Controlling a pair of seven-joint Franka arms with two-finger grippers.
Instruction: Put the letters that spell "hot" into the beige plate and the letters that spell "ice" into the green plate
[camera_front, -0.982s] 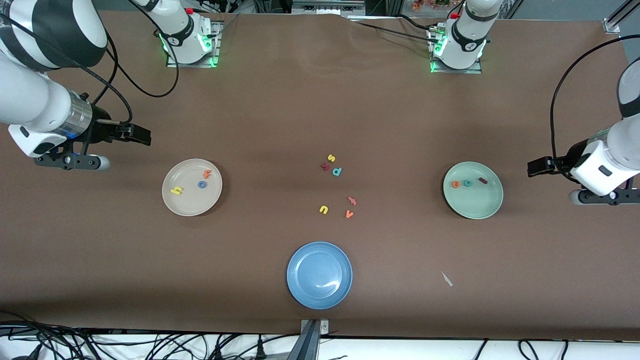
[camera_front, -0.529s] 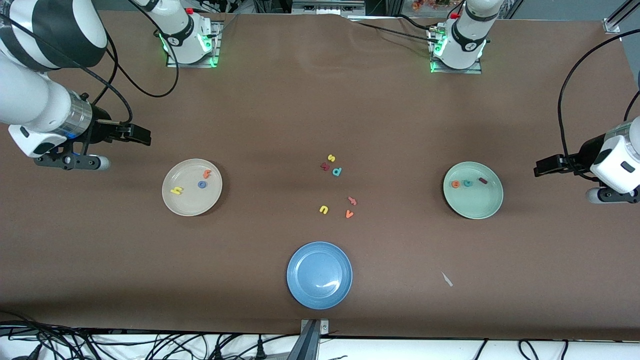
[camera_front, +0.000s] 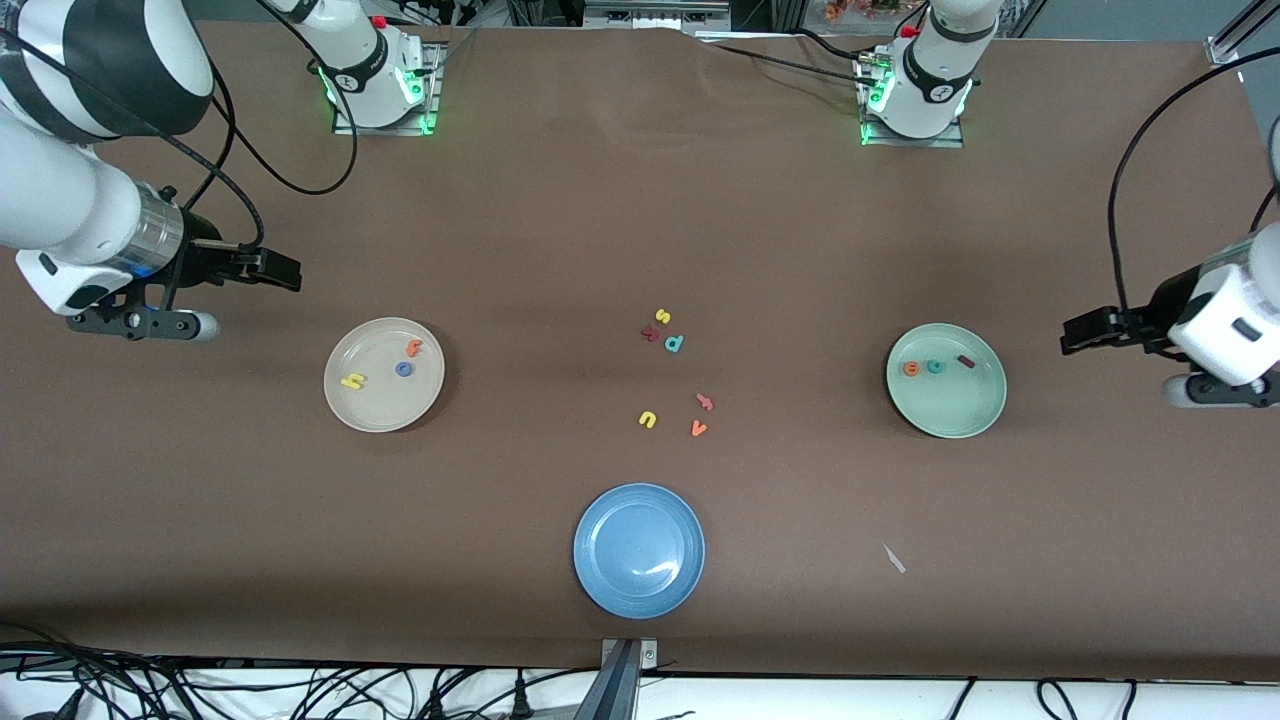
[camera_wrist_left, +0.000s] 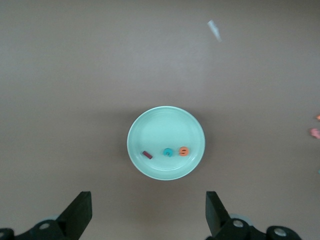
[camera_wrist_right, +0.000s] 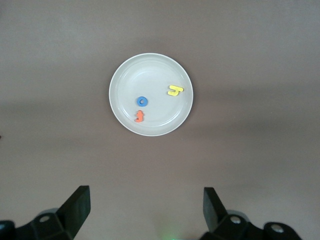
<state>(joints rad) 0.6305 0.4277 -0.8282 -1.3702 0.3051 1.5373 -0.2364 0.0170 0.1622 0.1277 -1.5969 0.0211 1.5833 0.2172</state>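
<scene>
Since a second ago only the left gripper (camera_front: 1082, 331) has shifted, drawing out toward its own end of the table; it hangs over bare tabletop beside the green plate (camera_front: 975, 420), fingers wide, nothing held. Right gripper (camera_front: 280, 268) hangs over the table near the beige plate (camera_front: 375, 415), jaws wide and empty; that arm waits.

Beige plate holds the yellow h (camera_front: 352, 380), blue o (camera_front: 404, 369) and orange t (camera_front: 413, 348), apart from one another. Green plate holds the orange e (camera_front: 911, 369), teal c (camera_front: 934, 367) and dark red i (camera_front: 966, 361) in a row. Loose letters lie mid-table; blue plate (camera_front: 600, 585) sits nearer the camera.
</scene>
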